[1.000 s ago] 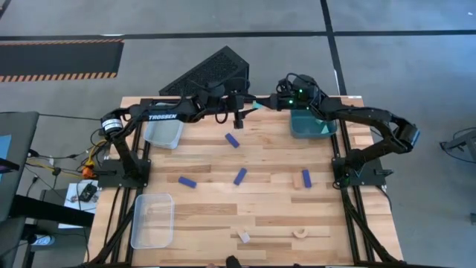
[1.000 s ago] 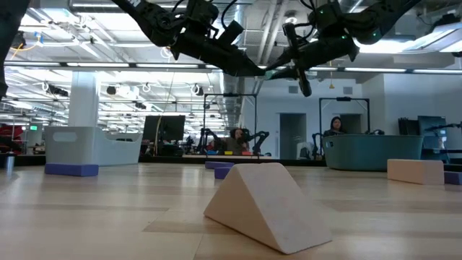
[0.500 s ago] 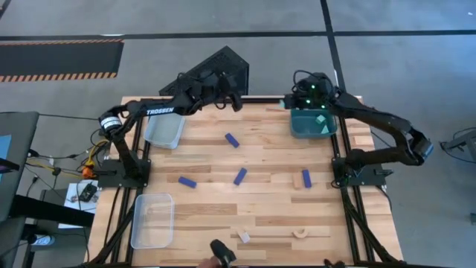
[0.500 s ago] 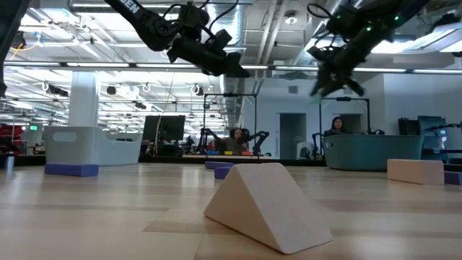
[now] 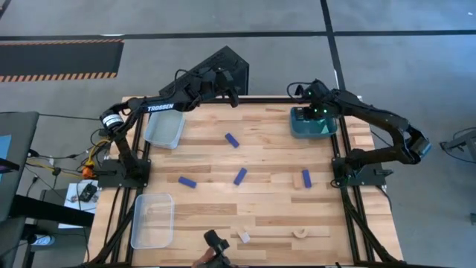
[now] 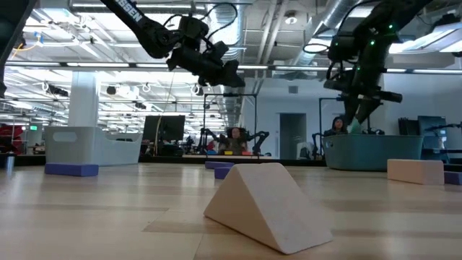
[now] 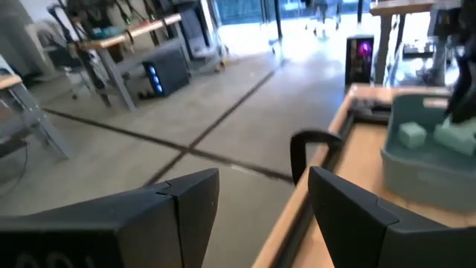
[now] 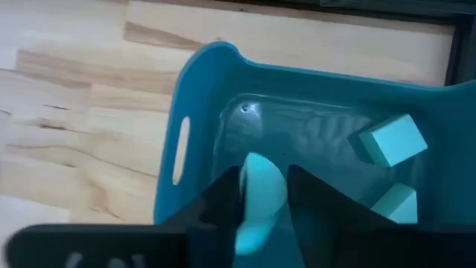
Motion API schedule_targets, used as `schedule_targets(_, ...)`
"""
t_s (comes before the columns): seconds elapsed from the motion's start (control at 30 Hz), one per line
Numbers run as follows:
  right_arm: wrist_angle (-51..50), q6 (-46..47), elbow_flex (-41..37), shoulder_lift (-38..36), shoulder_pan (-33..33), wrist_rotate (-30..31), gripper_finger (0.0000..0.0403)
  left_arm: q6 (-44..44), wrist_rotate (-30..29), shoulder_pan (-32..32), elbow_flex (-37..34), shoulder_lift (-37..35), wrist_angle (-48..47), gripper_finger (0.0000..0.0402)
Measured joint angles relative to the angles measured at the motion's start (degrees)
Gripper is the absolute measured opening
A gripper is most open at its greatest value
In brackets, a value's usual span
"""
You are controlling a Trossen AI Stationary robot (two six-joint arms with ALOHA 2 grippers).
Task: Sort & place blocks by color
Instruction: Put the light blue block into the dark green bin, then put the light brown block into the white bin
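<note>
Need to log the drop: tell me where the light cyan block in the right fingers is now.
The light cyan block sits between the right gripper's fingers, over the teal plastic bin at the table's far right corner, above two cyan blocks already inside.

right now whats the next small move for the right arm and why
Probably finish opening the right gripper so the cyan block between its fingers drops. It hangs directly over the teal bin, where two cyan blocks already lie, so nothing more needs lining up.
</note>
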Motion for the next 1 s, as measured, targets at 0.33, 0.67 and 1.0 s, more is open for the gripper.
schedule_targets(0.33,-0.53,-1.58,0.02,0.19,1.92,2.9,0.0227,-12.11,0.34,-1.6,0.05,0.94,-3.51,0.0199)
schedule_targets(0.67,0.07,-1.1,0.02,-0.16,13.16,1.0,0.0221,-10.58,3.38,-4.41,0.05,0.94,-4.84,0.0198)
schedule_targets(1.0,1.85,5.27,0.02,-2.08,31.33,1.64,0.0202,-19.04,4.94,-11.15,1.37,0.66,-7.85,0.0179)
